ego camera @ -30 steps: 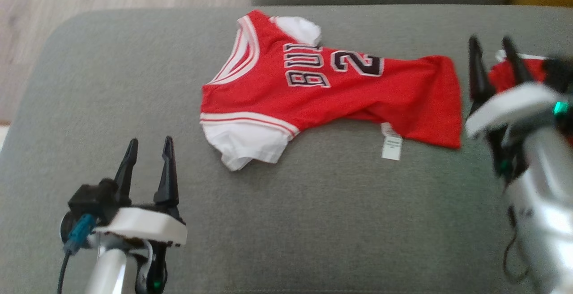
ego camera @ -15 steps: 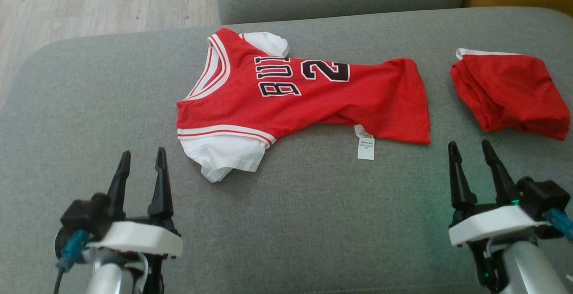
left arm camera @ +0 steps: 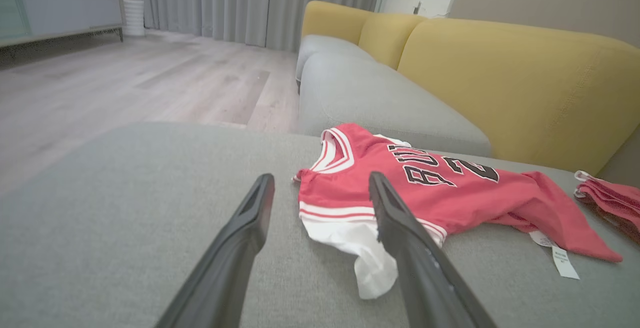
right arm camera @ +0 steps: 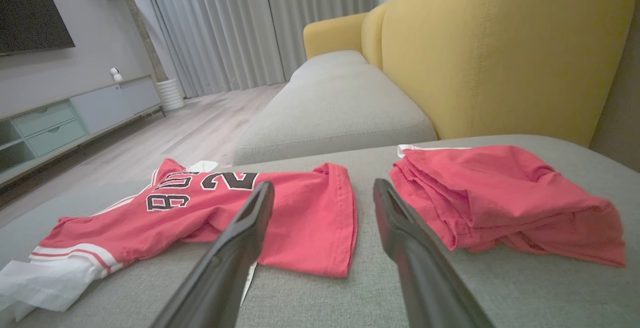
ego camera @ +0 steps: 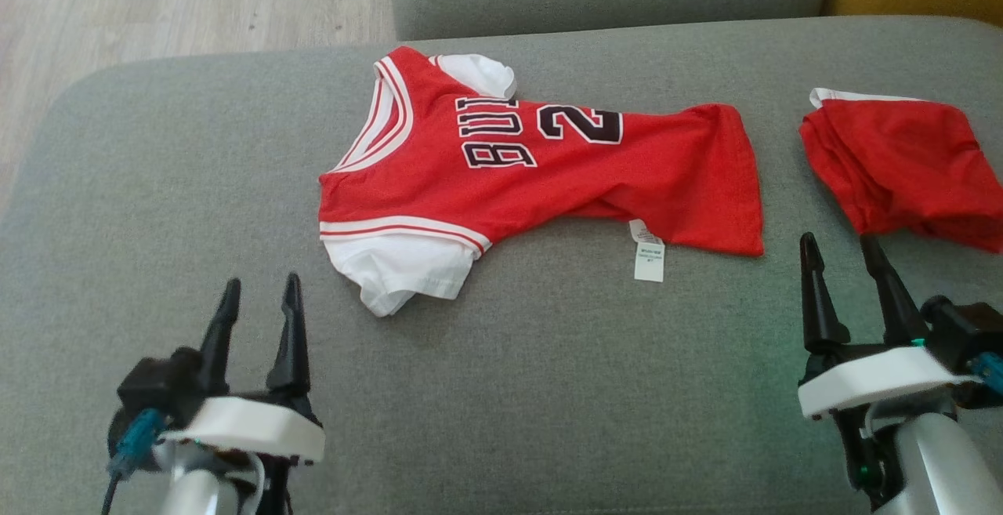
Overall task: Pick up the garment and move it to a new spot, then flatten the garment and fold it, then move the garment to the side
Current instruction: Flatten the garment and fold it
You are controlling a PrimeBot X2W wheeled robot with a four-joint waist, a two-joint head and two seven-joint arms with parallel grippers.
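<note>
Left claw (ego camera: 262,281), lower left of the head view: fingers parted, holding nothing, over the grey sofa seat (ego camera: 548,389). Right claw (ego camera: 837,239), lower right: likewise parted and empty. Red jersey (ego camera: 541,178) lies spread at frame centre, neck toward the left, one white sleeve nearest the left claw, label (ego camera: 649,260) showing at its lower edge. Bundled red cloth (ego camera: 901,170) lies at upper right, apart from the jersey, just beyond the right claw.

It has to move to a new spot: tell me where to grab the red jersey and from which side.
I'd take the jersey at its two near parts: left end effector on the white sleeve, right end effector on the hem corner, both from the robot's side. Those parts lie nearest.
</note>
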